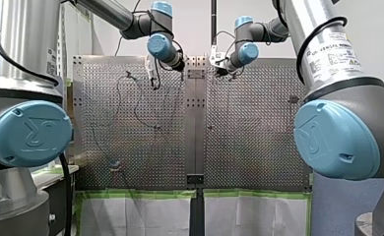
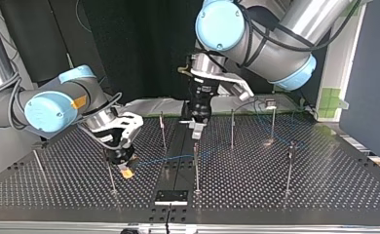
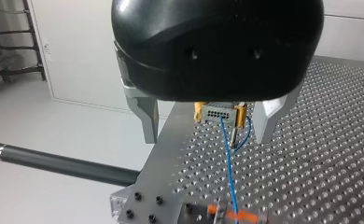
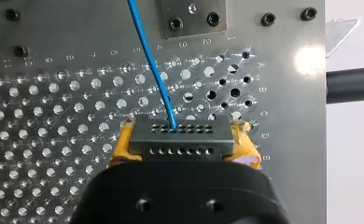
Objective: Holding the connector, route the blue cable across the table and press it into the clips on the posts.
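Yellow-padded right jaws clamp the connector; left jaws gape wide; table edge lettered A–D.

The black body of my right gripper leaves the near side of the connector and most of its yellow pads in view. The blue cable leaves the right wrist view at its edge. The left wrist view's edge cuts off the clip. In the front view the cable is too faint to follow.

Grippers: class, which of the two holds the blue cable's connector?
My right gripper: its yellow pads clamp the grey connector. My left gripper, with metal fingers, stands open and empty.
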You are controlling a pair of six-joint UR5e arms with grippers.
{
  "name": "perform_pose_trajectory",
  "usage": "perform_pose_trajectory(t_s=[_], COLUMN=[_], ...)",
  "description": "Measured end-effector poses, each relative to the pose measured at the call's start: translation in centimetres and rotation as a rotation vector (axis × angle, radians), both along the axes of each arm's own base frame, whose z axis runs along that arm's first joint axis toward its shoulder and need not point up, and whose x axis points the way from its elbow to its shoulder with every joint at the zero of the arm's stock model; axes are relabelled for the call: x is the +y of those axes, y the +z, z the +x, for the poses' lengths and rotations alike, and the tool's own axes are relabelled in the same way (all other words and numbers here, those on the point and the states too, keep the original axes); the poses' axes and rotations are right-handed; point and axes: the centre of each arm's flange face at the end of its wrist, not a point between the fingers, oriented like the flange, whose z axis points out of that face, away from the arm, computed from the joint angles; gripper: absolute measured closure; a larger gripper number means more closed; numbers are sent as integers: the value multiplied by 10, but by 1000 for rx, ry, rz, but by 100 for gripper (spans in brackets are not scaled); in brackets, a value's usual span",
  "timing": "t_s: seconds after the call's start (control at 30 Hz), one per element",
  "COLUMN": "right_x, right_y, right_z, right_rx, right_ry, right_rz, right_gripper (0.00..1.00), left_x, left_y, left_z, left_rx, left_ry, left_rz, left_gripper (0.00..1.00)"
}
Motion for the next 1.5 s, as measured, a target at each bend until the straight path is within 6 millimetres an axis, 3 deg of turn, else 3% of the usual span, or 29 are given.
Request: perform_pose_trajectory(t_s=[0.4, 0.6, 0.9, 1.27, 1.5], right_x=[0, 0, 0, 0, -1], right_y=[-1, 0, 0, -1, -1], right_z=[0, 0, 0, 0, 0], right_rx=[0, 0, 0, 1, 1], right_ry=[-1, -1, -1, -1, -1], right_rz=[1, 1, 0, 1, 1], right_gripper=[100, 100, 100, 100, 100], left_x=[-53, -67, -73, -68, -74], left_y=[6, -1, -26, -21, -29], left_z=[-7, -1, 28, 44, 61], left_rx=[-14, 0, 29, 15, 34], left_ry=[-30, -41, -18, -3, 5], left_rz=[-13, -5, 14, 4, 18], left_gripper=[0, 0, 0, 0, 0])
